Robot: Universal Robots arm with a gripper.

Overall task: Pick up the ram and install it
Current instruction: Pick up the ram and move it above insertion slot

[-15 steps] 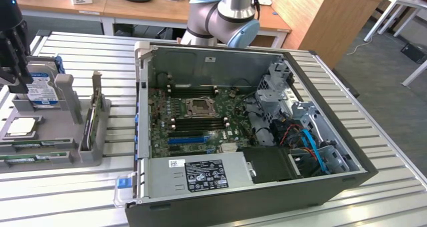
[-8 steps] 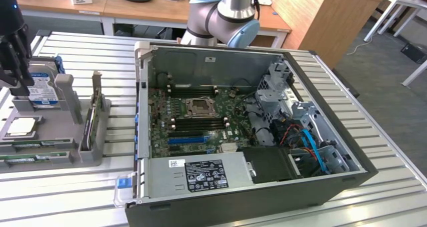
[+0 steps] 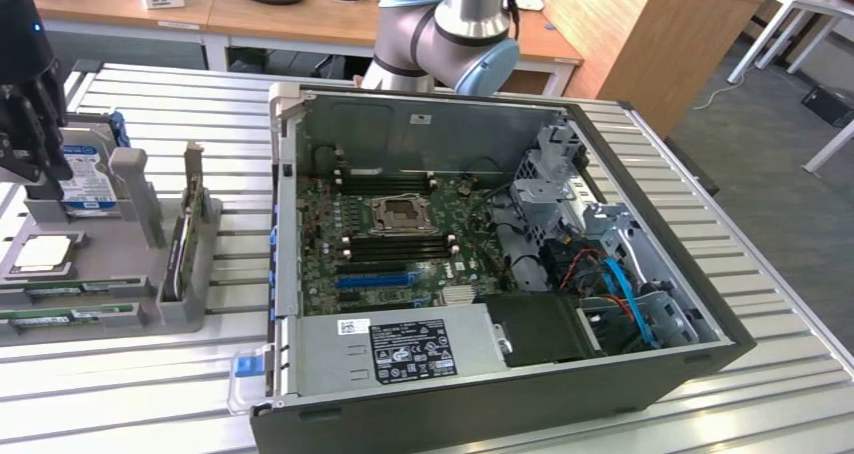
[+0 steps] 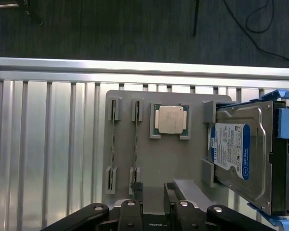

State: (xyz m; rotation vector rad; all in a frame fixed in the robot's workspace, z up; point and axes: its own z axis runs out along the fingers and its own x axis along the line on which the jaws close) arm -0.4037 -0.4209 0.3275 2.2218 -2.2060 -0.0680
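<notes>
Above the near edge of a grey holder plate (image 4: 173,163), the jaws hang spread apart with nothing between them. One fingertip (image 4: 136,188) sits right over the end of the ram (image 4: 135,144). The ram is a thin stick standing on edge in the plate, each end caught in a small grey clip. A second stick (image 4: 114,144) stands parallel just beside it, clipped the same way. On the ram's other side, a square processor (image 4: 170,119) lies flat in its own frame. Past that, a blue-labelled hard drive (image 4: 231,154) stands upright in two grey blocks. The plate rests on a table (image 4: 38,144) of ribbed aluminium slats.

In the exterior view the plate sits at the exterior view's left. Close beside it, in the middle of the table, lies an open computer case (image 3: 534,414). The case's motherboard (image 3: 320,264) faces up, with long black slots on either side of a bare socket. The robot arm (image 3: 461,34) rises just behind the case, and wooden desks stand farther back.
</notes>
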